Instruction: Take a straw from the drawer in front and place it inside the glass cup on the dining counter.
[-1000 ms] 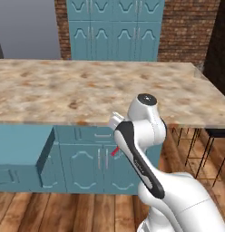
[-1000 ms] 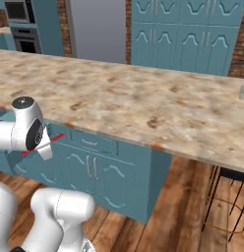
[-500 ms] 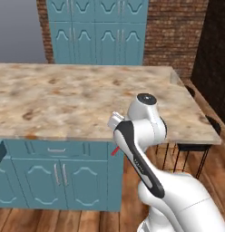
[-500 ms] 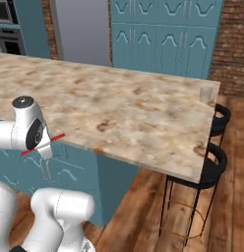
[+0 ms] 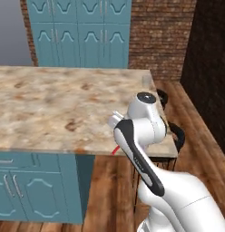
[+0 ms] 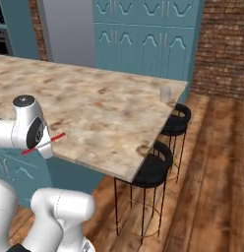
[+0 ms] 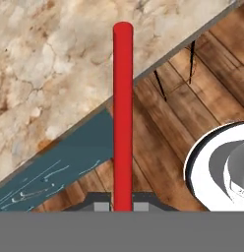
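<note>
A: Hand (image 7: 123, 207) – state?
B: Pinching the straw (image 7: 122, 113). In the hand view the red stick rises straight up from between the two dark fingertips (image 7: 101, 207), which are pressed in around its middle.

A: Where does the straw sit against the room?
B: Held in the air at the near edge of the bench (image 6: 99, 110), over the wooden floor (image 6: 212, 172). From the right base view it tilts, one end low by the white wrist, the other end higher and toward the speckled slab. From the left base view just a short red tip (image 5: 115, 150) pokes out below the arm, in front of the slab's edge.

A: Glass cup?
B: Standing upright on the far corner of the bench (image 5: 55, 108) – clear tumbler (image 6: 165, 94), close to the edge, well apart from the straw. Faint in the left base view (image 5: 146, 80).

A: Anything else near?
B: Two black stools (image 6: 154, 170) tucked under the bench's side edge; teal cabinets (image 6: 143, 34) and a brick wall (image 6: 225, 44) behind.
</note>
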Robot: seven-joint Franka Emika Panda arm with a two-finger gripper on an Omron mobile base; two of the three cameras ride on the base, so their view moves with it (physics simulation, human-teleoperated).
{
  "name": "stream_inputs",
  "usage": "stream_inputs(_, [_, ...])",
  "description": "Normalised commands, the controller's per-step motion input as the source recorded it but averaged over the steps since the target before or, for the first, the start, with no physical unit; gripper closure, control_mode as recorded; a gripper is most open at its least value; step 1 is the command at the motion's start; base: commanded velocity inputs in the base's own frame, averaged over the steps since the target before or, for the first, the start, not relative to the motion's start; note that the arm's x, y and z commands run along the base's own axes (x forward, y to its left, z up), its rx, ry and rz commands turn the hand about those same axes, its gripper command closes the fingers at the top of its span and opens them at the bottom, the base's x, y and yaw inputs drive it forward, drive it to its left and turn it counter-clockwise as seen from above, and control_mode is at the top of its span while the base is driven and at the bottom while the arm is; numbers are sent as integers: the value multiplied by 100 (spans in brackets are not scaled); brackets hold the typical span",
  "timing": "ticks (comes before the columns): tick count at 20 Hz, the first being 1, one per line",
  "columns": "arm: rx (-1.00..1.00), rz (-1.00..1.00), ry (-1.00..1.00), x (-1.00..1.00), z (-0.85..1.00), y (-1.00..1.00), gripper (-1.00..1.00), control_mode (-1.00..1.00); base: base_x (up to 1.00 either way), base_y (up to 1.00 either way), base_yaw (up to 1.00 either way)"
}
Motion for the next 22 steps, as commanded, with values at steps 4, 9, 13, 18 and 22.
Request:
stream_inputs(4, [0, 0, 0, 0, 0, 0, 100, 100, 22, -100, 10])
stream_inputs(9, [0, 0, 0, 0, 0, 0, 100, 100, 22, -100, 21])
stream_inputs(13, [0, 0, 0, 0, 0, 0, 100, 100, 33, -100, 26])
stream_inputs(18, [0, 0, 0, 0, 0, 0, 100, 100, 32, -100, 31])
stream_inputs(22, [0, 0, 0, 0, 0, 0, 100, 100, 43, -100, 36])
